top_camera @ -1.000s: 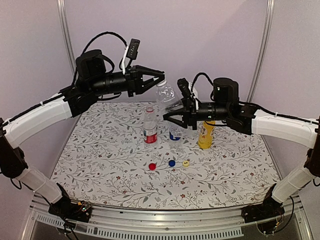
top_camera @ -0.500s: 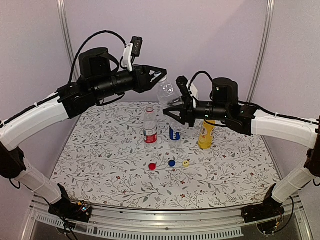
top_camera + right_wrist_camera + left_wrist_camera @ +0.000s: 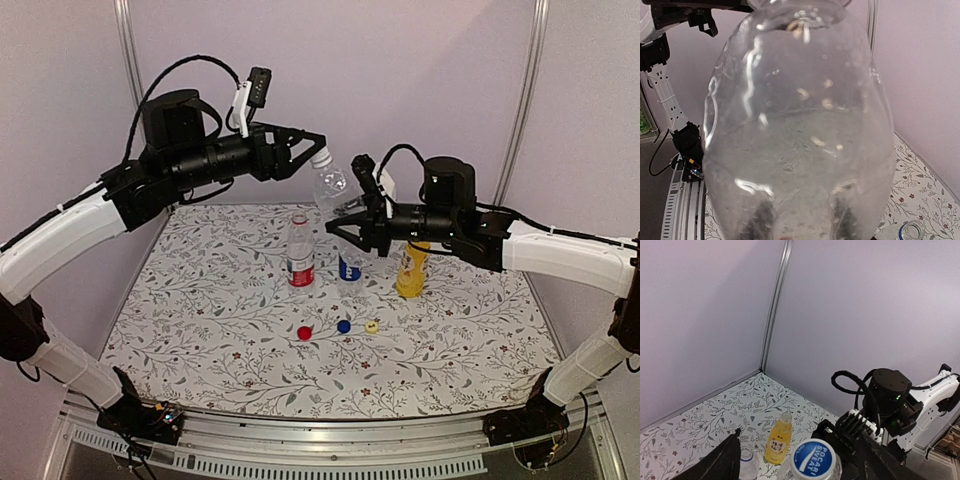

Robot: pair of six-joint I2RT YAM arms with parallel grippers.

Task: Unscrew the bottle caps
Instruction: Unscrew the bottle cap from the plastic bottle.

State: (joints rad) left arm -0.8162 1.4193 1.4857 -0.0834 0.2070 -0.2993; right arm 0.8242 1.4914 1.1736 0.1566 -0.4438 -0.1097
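Top external view: the floral-patterned worktop (image 3: 200,330) fills the lower half. The left arm (image 3: 90,220) reaches in from the left at height, and the right arm (image 3: 560,250) comes in from the right, lower.

The right hand (image 3: 340,218) is clenched on the lower body of the plain clear bottle (image 3: 328,186). It holds the bottle above the worktop, tilted with its neck up and toward the left arm. The left hand (image 3: 318,152) is released, with its fingers spread on either side of the bottle's top. In the left wrist view both fingers (image 3: 722,465) stand clear of the Pocari Sweat cap (image 3: 813,458), which sits on the neck between them.

In the right wrist view the held bottle takes up nearly the whole picture, and the dark fingers show blurred through its base.

Three bottles stand upright in a row toward the back of the worktop. The red-white label bottle (image 3: 300,252) is on the left and the blue-label bottle (image 3: 350,266) stands in the middle, partly behind the right hand. The yellow bottle (image 3: 410,268) is on the right, its neck open in the left wrist view.

Nearer the arm bases, three loose caps lie in a short line, close together but apart: red cap (image 3: 304,332), blue cap (image 3: 343,326), yellow cap (image 3: 371,326).
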